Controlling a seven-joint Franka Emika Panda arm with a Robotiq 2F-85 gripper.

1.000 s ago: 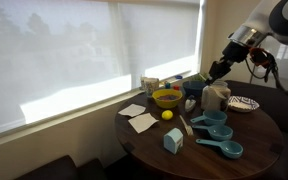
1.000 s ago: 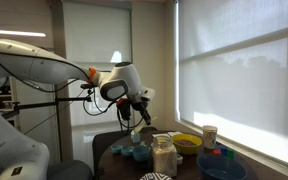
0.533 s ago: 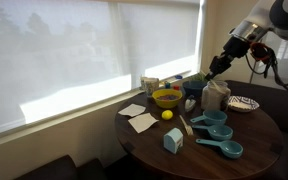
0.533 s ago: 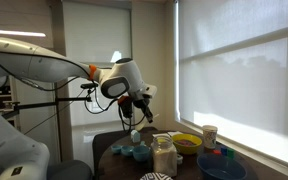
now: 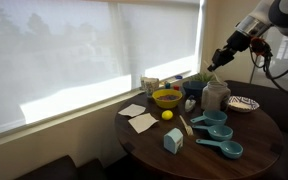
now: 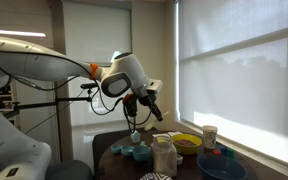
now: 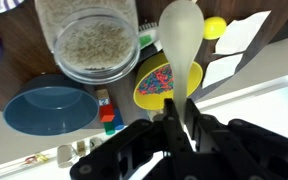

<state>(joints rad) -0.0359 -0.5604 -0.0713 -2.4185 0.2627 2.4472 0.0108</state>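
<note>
My gripper (image 7: 180, 108) is shut on the handle of a white spoon (image 7: 181, 35), whose bowl points away from me. It hangs high above the round dark table (image 5: 259, 140). Below the spoon lie a yellow bowl of coloured bits (image 7: 159, 85) and a glass jar of grains (image 7: 86, 40). In both exterior views the gripper (image 5: 216, 58) (image 6: 151, 107) is raised above the jar (image 5: 216, 96) (image 6: 164, 155) and the yellow bowl (image 5: 167, 98) (image 6: 187, 143).
A blue bowl (image 7: 49, 108), a yellow ball (image 7: 215, 27) and white napkins (image 7: 234, 45) lie near the yellow bowl. Blue measuring cups (image 5: 219, 130), a small blue carton (image 5: 173, 140) and a patterned plate (image 5: 244, 103) are on the table. Window blinds stand behind it.
The gripper has risen and moved toward the jar with the white spoon still in it. The things on the table have not moved.
</note>
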